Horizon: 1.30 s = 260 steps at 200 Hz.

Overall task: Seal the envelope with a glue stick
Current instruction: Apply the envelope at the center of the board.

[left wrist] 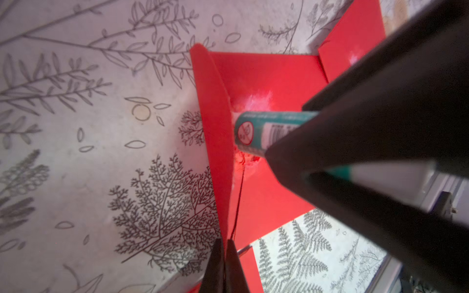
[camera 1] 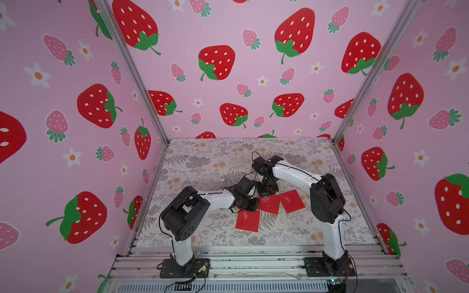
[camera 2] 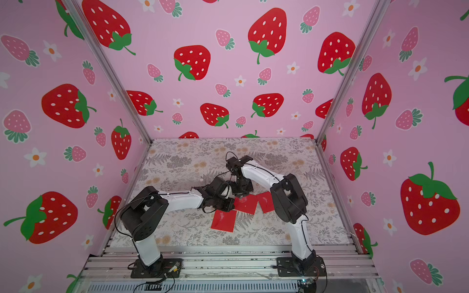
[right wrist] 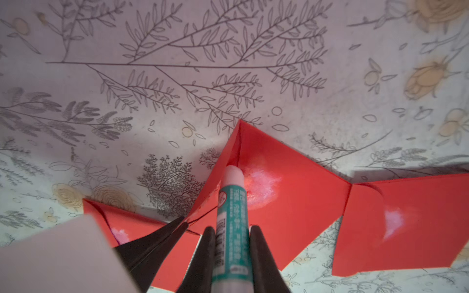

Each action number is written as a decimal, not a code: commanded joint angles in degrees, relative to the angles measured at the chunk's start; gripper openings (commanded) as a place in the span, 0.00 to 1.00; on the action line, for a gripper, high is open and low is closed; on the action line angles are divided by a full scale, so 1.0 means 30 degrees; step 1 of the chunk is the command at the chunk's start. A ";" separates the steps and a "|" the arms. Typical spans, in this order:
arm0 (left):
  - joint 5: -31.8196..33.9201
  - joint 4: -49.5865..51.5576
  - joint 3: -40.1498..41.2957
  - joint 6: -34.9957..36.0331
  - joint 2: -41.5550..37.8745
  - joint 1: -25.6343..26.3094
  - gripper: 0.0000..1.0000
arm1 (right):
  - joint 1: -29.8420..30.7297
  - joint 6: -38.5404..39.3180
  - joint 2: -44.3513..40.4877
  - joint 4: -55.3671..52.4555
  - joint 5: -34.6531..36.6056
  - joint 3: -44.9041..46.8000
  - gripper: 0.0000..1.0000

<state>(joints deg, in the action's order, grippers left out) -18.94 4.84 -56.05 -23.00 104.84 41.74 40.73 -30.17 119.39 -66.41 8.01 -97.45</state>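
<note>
Glue stick (right wrist: 232,203), one, in pinch of right tool (right wrist: 232,228); left tool (left wrist: 225,244) pinching a flap (left wrist: 215,114); three red envelopes (camera 1: 247,220) (camera 1: 269,205) (camera 1: 291,201).

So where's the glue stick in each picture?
Top view: hidden under the right gripper.
Top view: hidden under the right gripper too.
Left wrist: glue stick pokes from the jaws toward the lifted flap.
Right wrist: glue stick sits between the jaws, tip by the flap.
Shared landmark: middle red envelope with its white glue smear.
</note>
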 commanded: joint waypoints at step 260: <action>0.0278 0.0660 0.0467 0.0039 -0.0112 0.0063 0.00 | -0.0517 0.1441 0.0731 -0.0796 -0.6590 0.0373 0.00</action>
<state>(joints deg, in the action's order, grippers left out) -18.85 4.49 -55.83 -22.98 104.71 41.74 39.09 -26.76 120.38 -70.57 -1.67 -98.63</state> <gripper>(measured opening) 0.047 0.207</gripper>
